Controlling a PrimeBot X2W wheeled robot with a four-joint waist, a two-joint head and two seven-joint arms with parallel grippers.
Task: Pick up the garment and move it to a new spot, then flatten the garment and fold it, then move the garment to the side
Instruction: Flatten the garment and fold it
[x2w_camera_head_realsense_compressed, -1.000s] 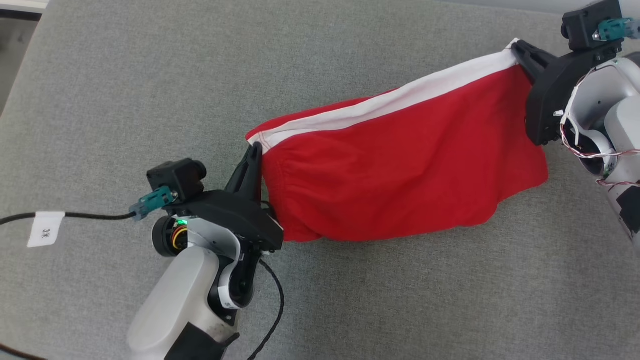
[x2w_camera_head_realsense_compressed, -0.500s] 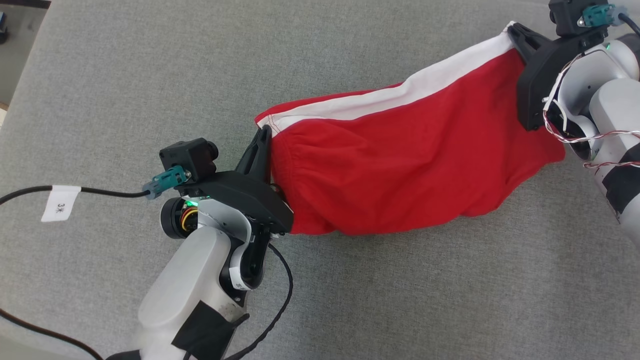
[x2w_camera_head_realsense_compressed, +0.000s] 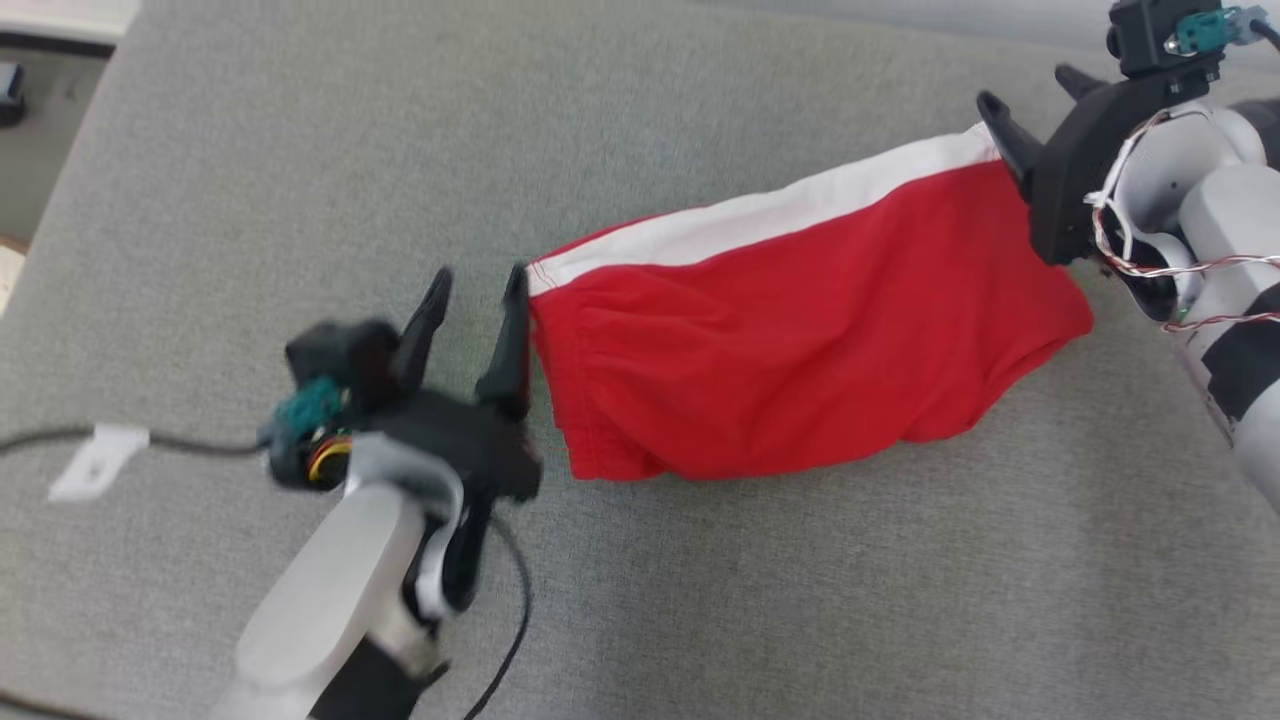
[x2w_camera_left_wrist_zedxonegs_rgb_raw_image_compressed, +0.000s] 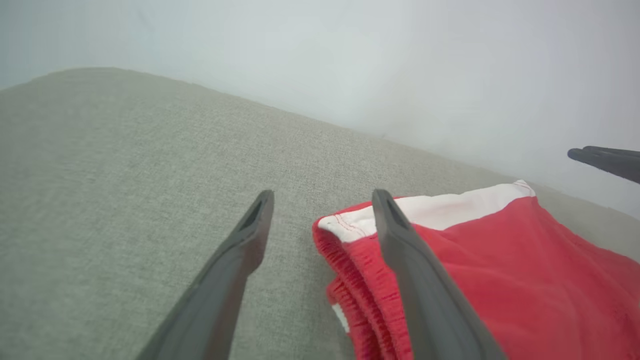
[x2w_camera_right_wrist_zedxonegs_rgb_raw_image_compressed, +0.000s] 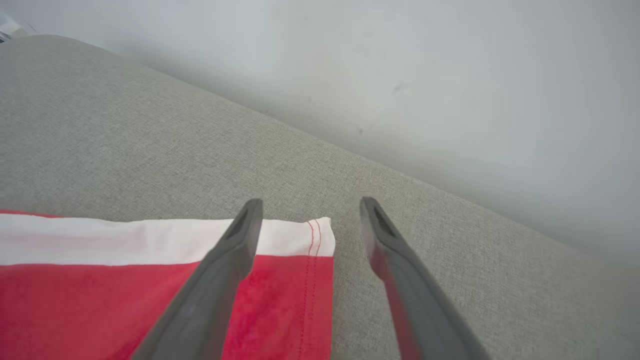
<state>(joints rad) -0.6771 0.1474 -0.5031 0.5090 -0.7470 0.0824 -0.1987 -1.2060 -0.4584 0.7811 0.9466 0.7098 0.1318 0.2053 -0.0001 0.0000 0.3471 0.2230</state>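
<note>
Our left gripper (x2w_camera_head_realsense_compressed: 478, 275) and right gripper (x2w_camera_head_realsense_compressed: 1025, 88) both stand wide open, holding nothing. The shorts (x2w_camera_head_realsense_compressed: 800, 330) lie stretched on the grey cushion (x2w_camera_head_realsense_compressed: 700, 600) between them. Our worry: each inner finger sits right at a hem, so pulling away carelessly could snag cloth and wrinkle it. The cable tag (x2w_camera_head_realsense_compressed: 97, 462) is too blurry to read.

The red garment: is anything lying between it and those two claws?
Nothing visible does. The left gripper and the right gripper stand open right at opposite ends of the red garment, which lies on the grey surface.
</note>
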